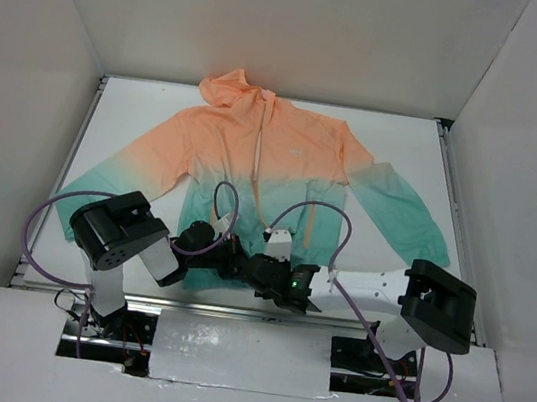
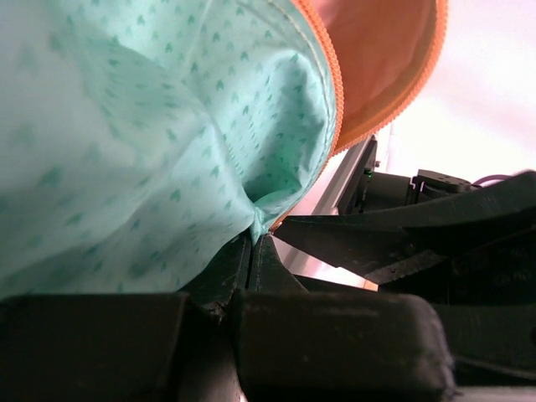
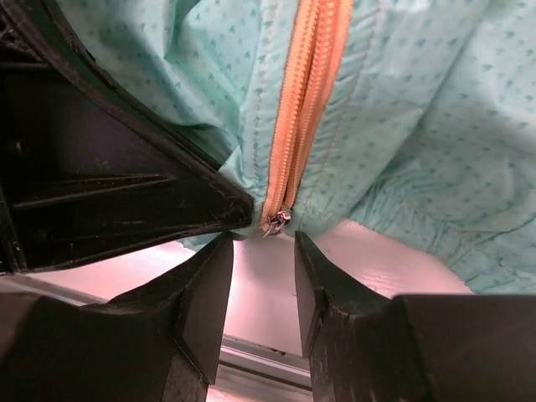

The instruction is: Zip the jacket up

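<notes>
The jacket [image 1: 264,160] lies flat on the table, hood away from me, orange on top and teal at the hem. My left gripper [image 1: 233,254] is at the hem's middle, and its jaws [image 2: 254,236] are shut on a pinch of teal hem fabric [image 2: 151,151]. My right gripper [image 1: 261,265] sits just to its right. It [image 3: 262,244] stands open, with the small metal zipper slider [image 3: 279,221] just beyond its fingertips at the bottom of the orange zipper [image 3: 311,100]. Nothing is between its fingers.
The white table [image 1: 409,141] has a metal front rail [image 3: 251,356] right below the hem. The left gripper's black finger [image 3: 126,193] crowds the right gripper's left side. Purple cables [image 1: 43,218] loop over both arms. White walls enclose the table.
</notes>
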Available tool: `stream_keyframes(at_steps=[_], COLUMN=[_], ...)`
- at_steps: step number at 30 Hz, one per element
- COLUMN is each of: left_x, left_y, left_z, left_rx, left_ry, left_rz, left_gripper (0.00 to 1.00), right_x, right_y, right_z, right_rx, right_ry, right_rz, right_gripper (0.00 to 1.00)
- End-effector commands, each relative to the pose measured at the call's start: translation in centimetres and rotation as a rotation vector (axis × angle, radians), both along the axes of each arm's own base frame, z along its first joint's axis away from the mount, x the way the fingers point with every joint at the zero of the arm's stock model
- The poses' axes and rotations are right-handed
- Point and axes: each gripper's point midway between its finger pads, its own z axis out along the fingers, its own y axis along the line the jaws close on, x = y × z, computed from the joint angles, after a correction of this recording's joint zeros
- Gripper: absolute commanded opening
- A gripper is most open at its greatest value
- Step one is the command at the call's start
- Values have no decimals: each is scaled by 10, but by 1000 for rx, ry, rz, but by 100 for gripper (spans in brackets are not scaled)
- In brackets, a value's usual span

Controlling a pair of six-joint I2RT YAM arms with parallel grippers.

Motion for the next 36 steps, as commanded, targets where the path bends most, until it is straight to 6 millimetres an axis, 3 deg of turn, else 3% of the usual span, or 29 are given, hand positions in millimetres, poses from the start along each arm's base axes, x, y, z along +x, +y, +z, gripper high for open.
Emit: stream_keyframes(at_steps=[1,9,19,30,36], left_x=[3,4,6,2,2], left_y=[-9,-10,-12,-17,-17], left_z=[24,22,22,29,31], left_rx=[-59,-46,-42,-65,-63], left_ry=[-84,-87,-90,-107,-112], left_rz=[-34,-37,-39,-67,-69], left_gripper=[0,0,0,0,0], right_x=[6,3,-4,1,6], right_y=[-8,-12,-15,7,0], right_z=[3,-1,-4,-4,-7], right_rx=[-97,-195,-239,-220,-266], right_ry=[-57,-84,-84,-97,-112], right_rz=[-7,-4,31,59,10], right_gripper=[42,36,42,44,43])
